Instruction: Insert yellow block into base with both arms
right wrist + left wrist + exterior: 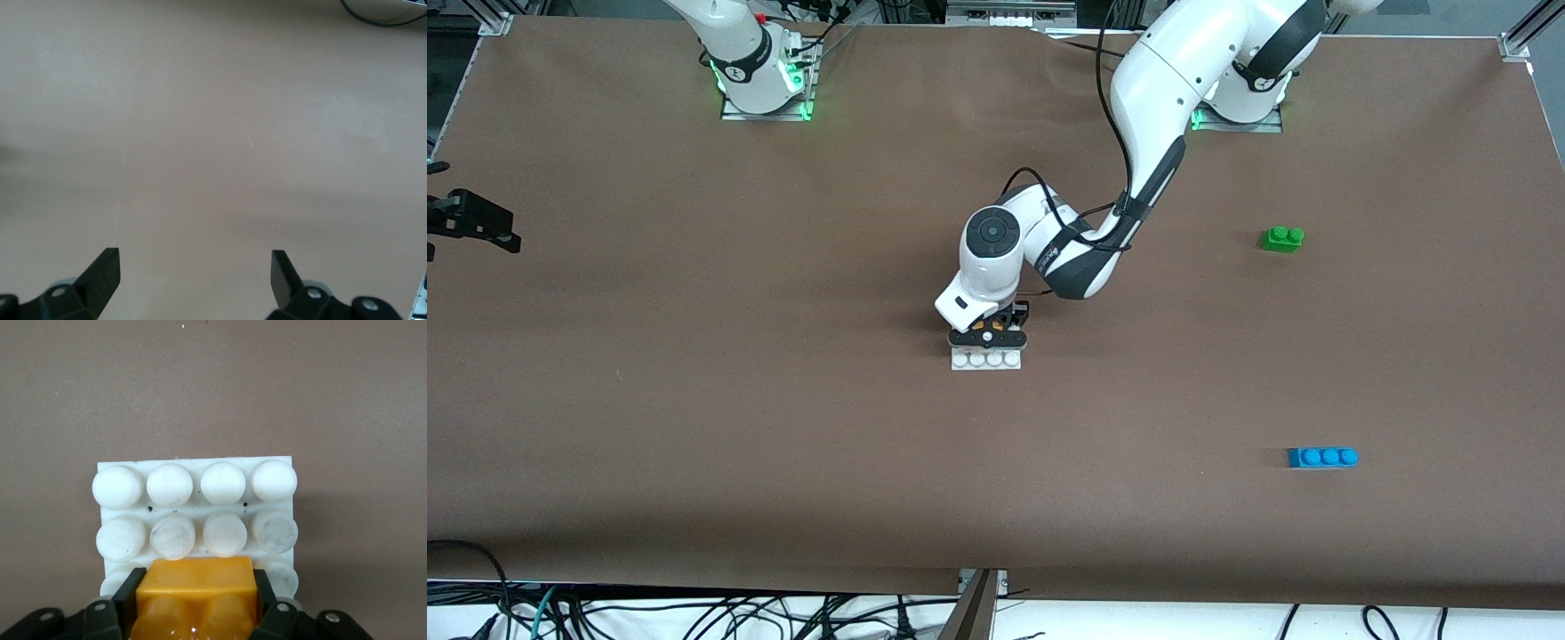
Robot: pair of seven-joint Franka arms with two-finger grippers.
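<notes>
I see left gripper [989,337] clamped on yellow block [197,597], over base [193,465]. Right gripper [195,273] fingers apart, waiting over bare table [694,373], well away from base.

front view: even, bright overhead light; counter [694,400] matte, no glare; soft short shadow under the left gripper [988,336].
left wrist view: yellow block [197,600] close in, soft focus, small specular spot; base [193,513] sharp.
right wrist view: washed out, pale; faint shadow bands ahead of the right gripper [195,280].
</notes>
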